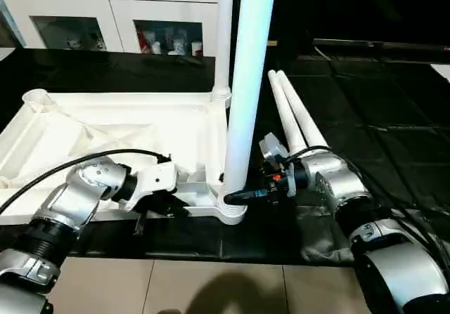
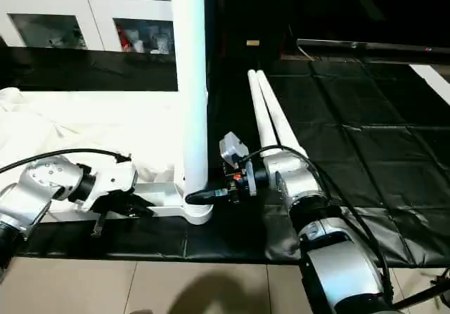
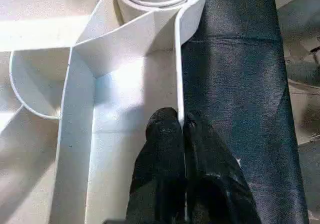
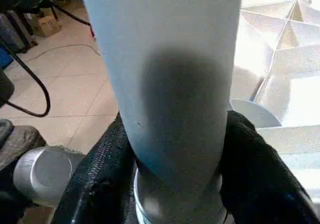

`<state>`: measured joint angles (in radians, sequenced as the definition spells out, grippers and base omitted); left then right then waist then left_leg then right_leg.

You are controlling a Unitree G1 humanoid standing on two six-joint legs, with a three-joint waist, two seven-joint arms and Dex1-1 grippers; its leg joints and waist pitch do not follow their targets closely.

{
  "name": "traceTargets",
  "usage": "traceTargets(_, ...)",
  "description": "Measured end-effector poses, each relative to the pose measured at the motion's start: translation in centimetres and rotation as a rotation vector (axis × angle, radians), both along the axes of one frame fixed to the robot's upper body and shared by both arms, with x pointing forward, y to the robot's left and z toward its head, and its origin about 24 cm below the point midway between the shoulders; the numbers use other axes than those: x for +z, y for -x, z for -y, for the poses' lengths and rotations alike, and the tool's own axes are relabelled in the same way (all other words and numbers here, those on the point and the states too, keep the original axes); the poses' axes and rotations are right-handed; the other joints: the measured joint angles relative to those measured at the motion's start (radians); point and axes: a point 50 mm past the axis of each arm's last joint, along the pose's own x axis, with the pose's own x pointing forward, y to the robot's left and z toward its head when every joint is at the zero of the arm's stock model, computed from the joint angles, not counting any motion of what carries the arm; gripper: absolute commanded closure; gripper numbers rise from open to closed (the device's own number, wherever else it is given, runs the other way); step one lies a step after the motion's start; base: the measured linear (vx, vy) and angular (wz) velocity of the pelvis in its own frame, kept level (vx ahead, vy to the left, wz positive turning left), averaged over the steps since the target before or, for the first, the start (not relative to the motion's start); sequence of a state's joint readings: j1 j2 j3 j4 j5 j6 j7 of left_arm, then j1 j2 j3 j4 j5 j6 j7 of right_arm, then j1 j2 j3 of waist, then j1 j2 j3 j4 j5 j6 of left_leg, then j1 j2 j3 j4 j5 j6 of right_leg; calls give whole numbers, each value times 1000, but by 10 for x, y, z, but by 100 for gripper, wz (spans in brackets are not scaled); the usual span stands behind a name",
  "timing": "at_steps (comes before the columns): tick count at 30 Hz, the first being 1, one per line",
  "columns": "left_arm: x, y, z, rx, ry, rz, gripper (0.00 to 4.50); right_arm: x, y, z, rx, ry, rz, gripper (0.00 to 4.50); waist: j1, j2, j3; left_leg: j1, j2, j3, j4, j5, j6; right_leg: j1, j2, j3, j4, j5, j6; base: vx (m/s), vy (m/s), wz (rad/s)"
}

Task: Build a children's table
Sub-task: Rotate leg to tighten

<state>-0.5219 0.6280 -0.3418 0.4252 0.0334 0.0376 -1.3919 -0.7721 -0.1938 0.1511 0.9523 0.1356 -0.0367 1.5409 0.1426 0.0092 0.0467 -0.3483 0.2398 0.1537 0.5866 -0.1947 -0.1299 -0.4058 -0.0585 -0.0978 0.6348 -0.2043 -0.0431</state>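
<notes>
The white table top (image 1: 105, 128) lies upside down on a black mat, ribbed side up. One leg (image 1: 247, 82) stands upright in the near right corner socket (image 1: 232, 214). A second leg (image 1: 224, 33) stands in the far right corner. My right gripper (image 1: 235, 197) wraps the base of the near leg just above the socket, and both black fingers (image 4: 105, 164) press against its sides. My left gripper (image 3: 180, 121) is shut on the thin near rim wall of the table top, a little left of that socket. Two more legs (image 1: 295, 117) lie side by side on the mat to the right.
A white glass-door cabinet (image 1: 119, 19) stands behind the table top. The black mat (image 1: 380, 103) stretches to the right past the lying legs. Beige floor tiles (image 1: 211, 286) begin at the mat's near edge.
</notes>
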Motion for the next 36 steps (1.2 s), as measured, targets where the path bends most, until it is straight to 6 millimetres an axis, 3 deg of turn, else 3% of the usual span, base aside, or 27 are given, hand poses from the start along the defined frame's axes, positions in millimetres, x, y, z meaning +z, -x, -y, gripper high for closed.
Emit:
traceTargets(10,-3,-3,1,36,28,-28,450,-3,3,2,-15,-6,6,249,5,1,-1,0,0,0,2,0,0,0,-1,0,2,0,0,0,0,0)
traceTargets(13,-6,-9,6,116,64,-48,450,-6,1,4,-107,-28,2,250,7,3,-2,1,0,0,3,0,0,2,-2,1,5,0,0,0,0,0)
traceTargets(17,-10,-18,10,259,100,-40,450,-11,-7,0,-323,-48,6,251,-6,3,-1,5,0,1,5,2,-3,2,-1,3,9,2,0,0,0,0)
traceTargets(23,-13,-33,23,547,162,-43,450,-14,-27,-23,-750,-76,-26,252,-50,3,-1,9,-1,0,3,4,-7,2,0,3,10,2,5,0,0,0)
traceTargets(26,-12,-36,31,650,180,-40,450,-11,-35,-33,-876,-61,-41,252,-57,3,-1,8,-1,-1,1,4,-7,0,1,2,9,4,2,0,0,0)
traceTargets(32,-9,-38,36,686,186,-28,450,-6,-39,-38,-917,-44,-9,252,-55,3,-1,2,-1,-1,-1,3,-5,0,1,2,2,3,1,0,0,0)
traceTargets(33,-9,-38,36,684,184,-25,450,-6,-39,-38,-917,-45,-7,196,-55,3,-1,1,-1,-1,-1,2,-4,-1,1,2,1,3,1,0,0,0)
traceTargets(36,-8,-38,33,679,164,-1,450,-6,-38,-41,-910,-57,-18,182,-59,3,-1,1,-1,-1,-1,2,-3,-1,1,2,0,3,1,0,0,0)
